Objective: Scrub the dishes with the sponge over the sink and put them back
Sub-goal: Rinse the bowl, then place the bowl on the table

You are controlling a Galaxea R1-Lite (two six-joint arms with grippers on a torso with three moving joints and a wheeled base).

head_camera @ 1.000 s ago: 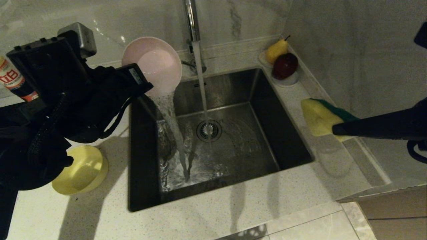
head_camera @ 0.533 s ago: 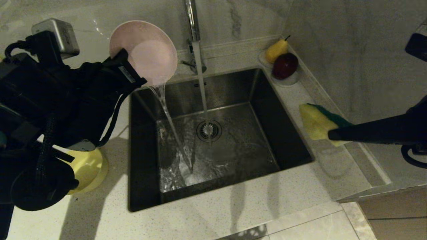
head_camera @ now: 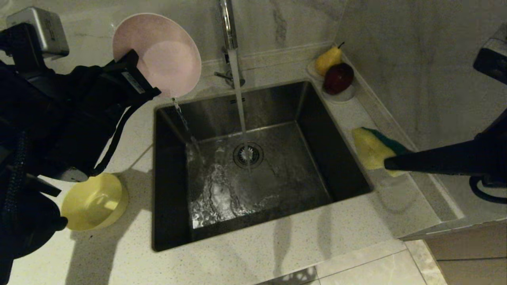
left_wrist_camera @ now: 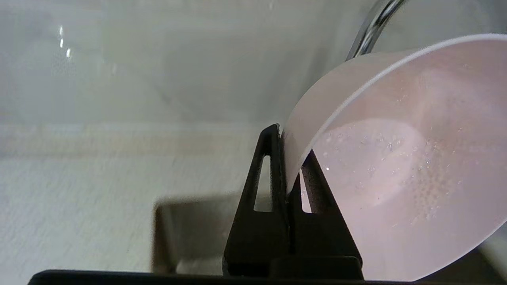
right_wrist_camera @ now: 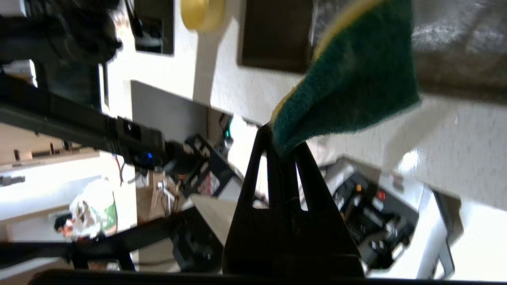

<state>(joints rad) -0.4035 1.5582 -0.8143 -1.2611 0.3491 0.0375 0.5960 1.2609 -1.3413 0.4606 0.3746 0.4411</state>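
Observation:
My left gripper point(head_camera: 132, 69) is shut on the rim of the pale pink bowl point(head_camera: 158, 51), one of the dishes. It holds the bowl tipped on edge above the sink's point(head_camera: 313, 118) back left corner, and a thin trickle falls from it. In the left wrist view the fingers point(left_wrist_camera: 273, 166) pinch the wet bowl point(left_wrist_camera: 396, 178) wall. The yellow bowl point(head_camera: 93, 202) sits on the counter left of the sink. My right gripper point(head_camera: 390, 162) is shut on the sponge point(head_camera: 370, 148), yellow face up, over the counter right of the sink. The sponge's green face point(right_wrist_camera: 352, 79) shows in the right wrist view.
The chrome tap point(head_camera: 227, 23) runs a stream onto the drain strainer point(head_camera: 248, 155), and water pools on the sink floor. A pear point(head_camera: 328, 59) and a red apple point(head_camera: 338, 77) sit on white saucers at the back right corner. A wall and a raised ledge point(head_camera: 431, 190) bound the right side.
My left gripper lifted the pink bowl up and to the left, tipping it further. The pour shrank from a heavy stream to a trickle. The sponge crept slightly left.

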